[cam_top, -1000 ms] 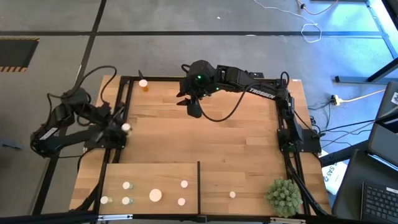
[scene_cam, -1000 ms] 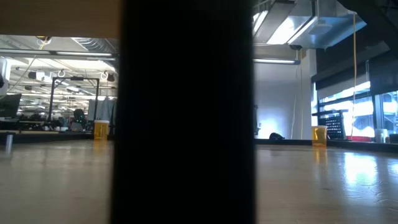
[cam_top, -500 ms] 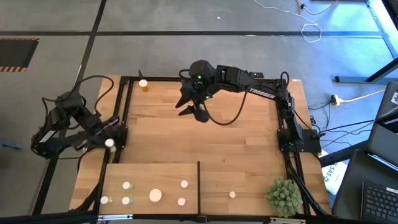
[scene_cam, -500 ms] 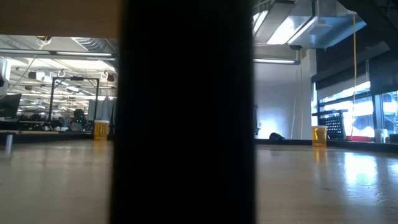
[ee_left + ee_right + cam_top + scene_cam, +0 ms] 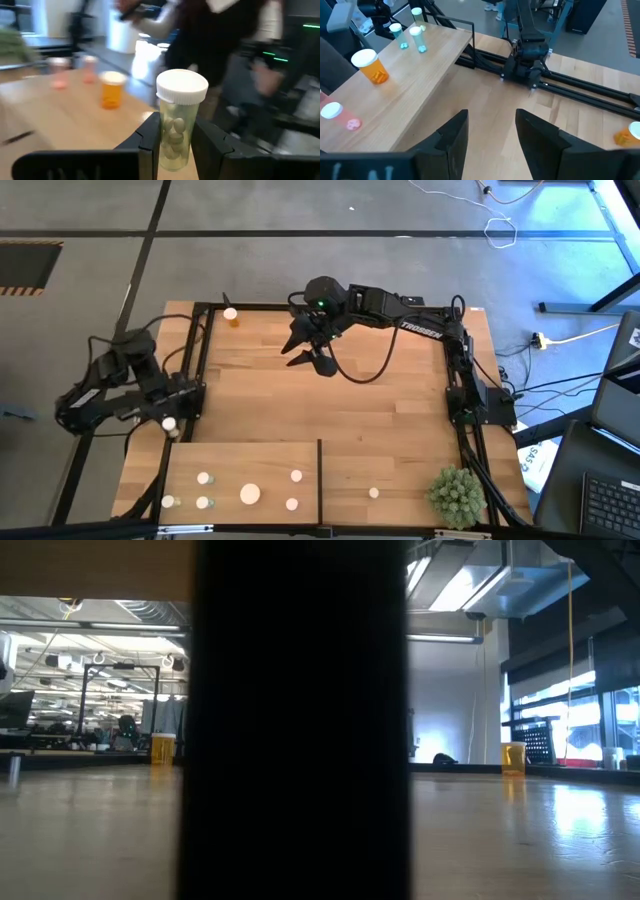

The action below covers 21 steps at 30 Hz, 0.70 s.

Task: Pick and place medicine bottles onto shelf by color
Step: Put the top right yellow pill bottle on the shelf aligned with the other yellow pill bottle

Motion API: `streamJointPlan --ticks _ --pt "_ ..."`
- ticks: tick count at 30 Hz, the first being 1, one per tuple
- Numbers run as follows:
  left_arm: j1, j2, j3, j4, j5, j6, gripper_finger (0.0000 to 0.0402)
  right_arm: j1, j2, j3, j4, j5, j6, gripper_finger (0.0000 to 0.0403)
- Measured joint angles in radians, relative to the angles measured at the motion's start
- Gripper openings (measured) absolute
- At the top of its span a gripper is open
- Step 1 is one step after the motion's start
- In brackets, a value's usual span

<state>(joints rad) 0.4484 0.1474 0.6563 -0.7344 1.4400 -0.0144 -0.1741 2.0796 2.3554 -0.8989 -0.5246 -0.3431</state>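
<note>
So over on the left edge of the planked wooden tabletop (image 5: 380, 400), the left gripper (image 5: 172, 423) has its fingers (image 5: 150, 137) clamped on a greenish see-through medicine bottle with a white cap (image 5: 178, 125) – held upright, pale pills visible inside. From above it sits just off the far-left corner of the pale light-wood shelf board (image 5: 390, 465), which lies along the near side of the table

On the shelf, left of the thin dark upright divider (image 5: 319, 480), stand six white-capped bottles (image 5: 250, 493) – the middle one looks wider than the rest. Right of the divider there's a single bottle (image 5: 374, 493), and a spiky green plant ball (image 5: 456, 495) sits at the near-right corner

An orange bottle with a white cap (image 5: 231, 315) stands alone at the far-left corner of the table

The right gripper (image 5: 313, 356) hangs over the far middle of the tabletop, fingers (image 5: 452, 137) apart with nothing between them
</note>
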Motion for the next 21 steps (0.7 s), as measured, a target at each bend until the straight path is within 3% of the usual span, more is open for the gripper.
streamJointPlan --ticks 4,10,21 --pt "0.000 0.000 -0.047 0.000 0.124 0.078 0.0073 0.000 0.000 0.000 0.000 0.000 0.001 0.0166" --pt "0.000 0.000 -0.086 0.002 0.130 0.197 0.0073 0.000 0.000 0.000 0.000 0.000 0.001 0.0166" --pt "0.000 0.000 -0.113 0.002 0.131 0.246 0.0073 0.000 0.000 0.000 0.001 0.000 0.002 0.0166"
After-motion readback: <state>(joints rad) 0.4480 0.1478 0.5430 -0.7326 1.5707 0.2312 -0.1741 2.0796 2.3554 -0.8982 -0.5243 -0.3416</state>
